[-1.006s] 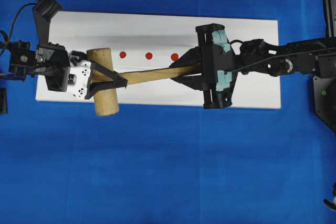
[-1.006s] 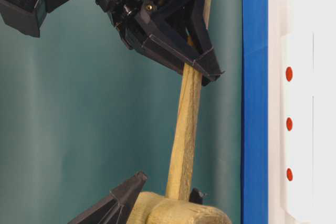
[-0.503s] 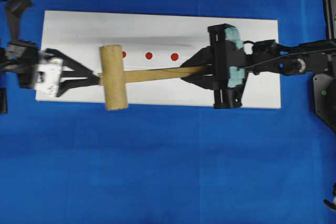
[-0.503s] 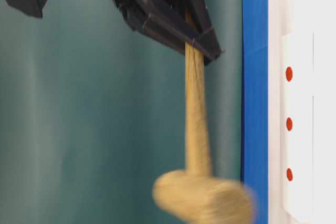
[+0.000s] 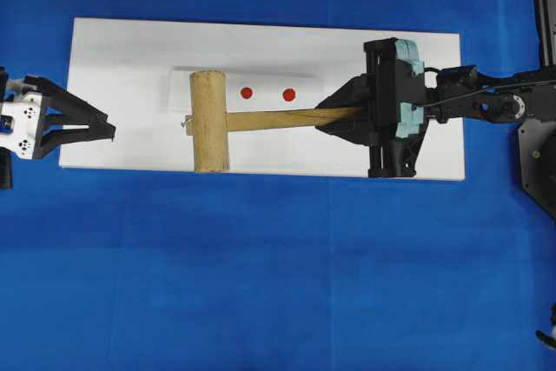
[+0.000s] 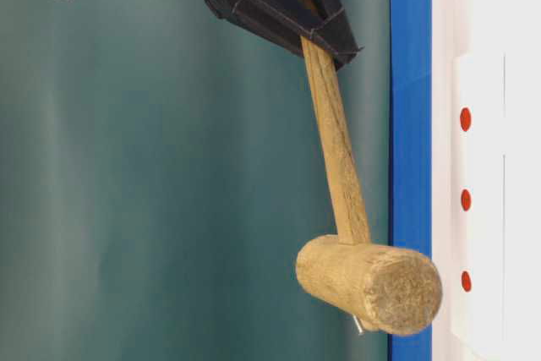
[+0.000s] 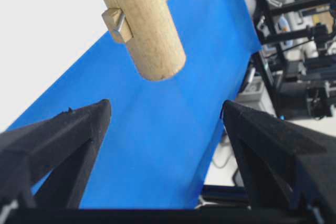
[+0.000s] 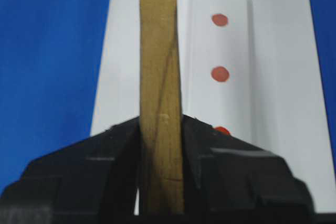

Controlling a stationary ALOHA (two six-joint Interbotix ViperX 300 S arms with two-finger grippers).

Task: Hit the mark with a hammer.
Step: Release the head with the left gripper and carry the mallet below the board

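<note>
Hammer (image 5: 209, 121) is held by its handle end in the squeezed-shut right gripper (image 5: 337, 116), so its head can be swung onto a red dot (image 5: 247, 93), while the left gripper (image 5: 97, 129) is kept wide and empty, well apart.

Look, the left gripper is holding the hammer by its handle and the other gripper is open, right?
Not quite: it's the right gripper that is shut on the handle of the hammer, as the overhead view shows. The left gripper is the open one, off at the board's left edge, touching nothing.
</note>
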